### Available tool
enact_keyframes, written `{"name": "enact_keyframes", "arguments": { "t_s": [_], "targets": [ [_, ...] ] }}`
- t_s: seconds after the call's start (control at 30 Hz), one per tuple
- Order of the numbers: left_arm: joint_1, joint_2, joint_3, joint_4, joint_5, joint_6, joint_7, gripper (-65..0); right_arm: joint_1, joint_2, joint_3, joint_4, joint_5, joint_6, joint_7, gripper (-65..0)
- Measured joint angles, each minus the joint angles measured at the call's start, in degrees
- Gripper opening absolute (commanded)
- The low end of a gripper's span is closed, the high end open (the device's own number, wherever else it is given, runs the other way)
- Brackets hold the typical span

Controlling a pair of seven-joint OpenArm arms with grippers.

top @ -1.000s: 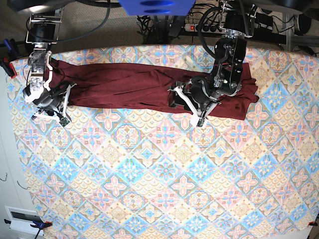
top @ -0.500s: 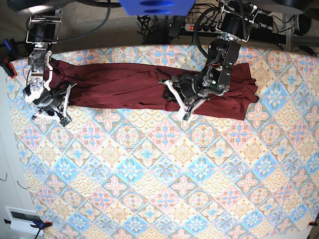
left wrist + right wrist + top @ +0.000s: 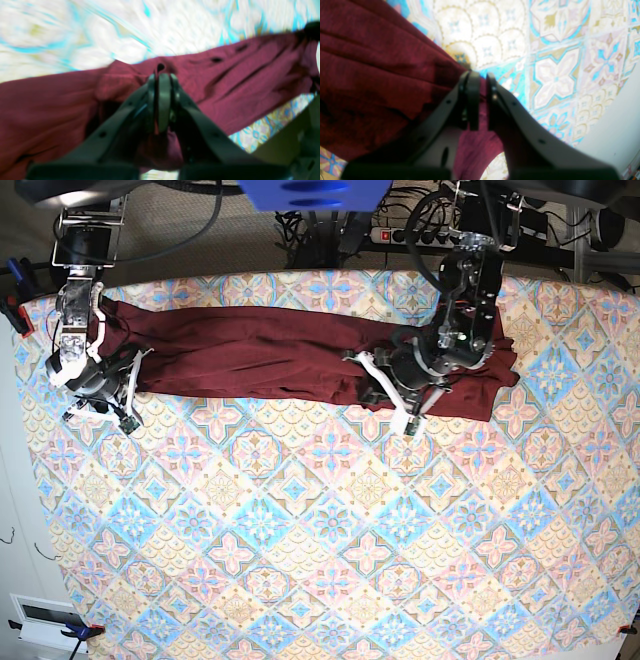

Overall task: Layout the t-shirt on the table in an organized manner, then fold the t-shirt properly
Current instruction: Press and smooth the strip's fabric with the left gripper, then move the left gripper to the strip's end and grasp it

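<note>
The dark maroon t-shirt (image 3: 250, 350) lies as a long creased band across the far part of the table (image 3: 330, 530). My left gripper (image 3: 387, 393) rests on the shirt's near edge, right of its middle. In the left wrist view, the left gripper (image 3: 161, 75) is shut with a bunch of t-shirt (image 3: 237, 80) pinched between its fingers. My right gripper (image 3: 118, 385) sits at the shirt's left end. In the right wrist view, that gripper (image 3: 480, 75) is shut on the edge of the t-shirt (image 3: 370, 75), with patterned table (image 3: 557, 75) beyond it.
A power strip (image 3: 400, 235) and cables lie beyond the table's left edge. Clamps (image 3: 15, 310) hold the cloth at the left edge. The patterned cloth in front of the shirt lies bare down to the near edge.
The left gripper swung left along the shirt, came back right, and closed its jaws on the fabric. The right arm has not moved.
</note>
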Motion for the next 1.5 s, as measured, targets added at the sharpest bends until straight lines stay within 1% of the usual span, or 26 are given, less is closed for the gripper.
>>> {"name": "enact_keyframes", "arguments": {
  "t_s": [0.1,0.2,0.33,0.37,0.43,0.57,0.77,0.9,1.03,1.17,1.2,1.3,1.37,1.4,1.47,1.5],
  "targets": [
    [2.0,-1.2,-1.8,1.3,-1.6,0.0,0.0,-65.0,0.0,0.0,0.0,0.0,0.0,0.0,0.0,-60.8],
    [4.4,-1.1,-6.8,1.6,-4.9,-0.3,0.3,-65.0,0.0,0.0,0.0,0.0,0.1,0.0,0.0,-60.8],
    [5.3,-1.4,-14.4,1.7,-7.9,-0.3,0.4,-65.0,0.0,0.0,-0.1,0.0,0.1,0.0,0.0,-60.8],
    [5.5,-2.3,-15.2,1.7,-8.2,-0.1,0.4,-65.0,0.0,0.0,-0.1,0.0,0.1,0.0,0.0,-60.8],
    [5.9,-4.2,-15.2,1.6,-10.0,-0.3,0.7,-65.0,0.0,0.0,-0.2,0.0,0.2,0.0,0.0,-60.8],
    [6.0,-5.0,-15.2,1.6,-13.2,-0.4,0.7,-65.0,0.0,0.0,-1.1,0.0,0.0,0.0,-0.2,-60.8],
    [5.8,-4.9,-15.1,1.7,-13.2,-0.4,0.7,-65.0,-0.6,-0.2,-6.0,0.9,0.2,0.0,-0.1,-60.8],
    [5.8,-5.1,-13.0,1.7,-13.2,-0.3,0.7,-65.0,-0.2,0.0,-8.0,4.1,0.0,0.0,-0.3,-60.8],
    [6.0,-5.1,-12.5,1.7,-13.3,-0.4,0.7,-65.0,0.0,-2.9,-8.3,4.3,0.1,0.0,0.0,-60.8],
    [6.6,-5.3,-12.7,1.7,-13.4,-0.4,1.2,-65.0,-0.3,-3.2,-9.0,4.2,0.2,0.0,-0.2,-60.8],
    [6.8,-5.2,-12.7,1.7,-13.3,-0.4,2.4,-65.0,0.0,-3.5,-9.2,4.0,-0.2,0.0,-0.2,-60.8],
    [6.9,-5.2,-12.9,1.7,-13.4,-0.4,2.8,-65.0,0.0,-5.2,-11.4,3.4,-1.0,-0.4,-0.5,-60.8],
    [6.7,-5.2,-13.2,1.7,-13.4,-0.4,2.8,-65.0,-0.3,-5.7,-13.2,3.4,0.7,0.1,-1.0,-60.8],
    [6.8,-5.2,-14.0,1.7,-13.5,-0.5,2.9,-65.0,-0.4,-5.9,-13.6,3.5,0.6,0.0,-1.9,-60.8],
    [7.0,-5.2,-15.9,1.7,-13.6,-0.4,2.9,-65.0,-0.7,-5.5,-13.7,3.5,0.4,0.0,-3.7,-60.8],
    [6.9,-5.3,-16.3,1.7,-13.4,-0.2,2.8,-65.0,-1.2,-5.1,-13.6,3.5,0.4,0.0,-3.6,-60.8]
  ]
}}
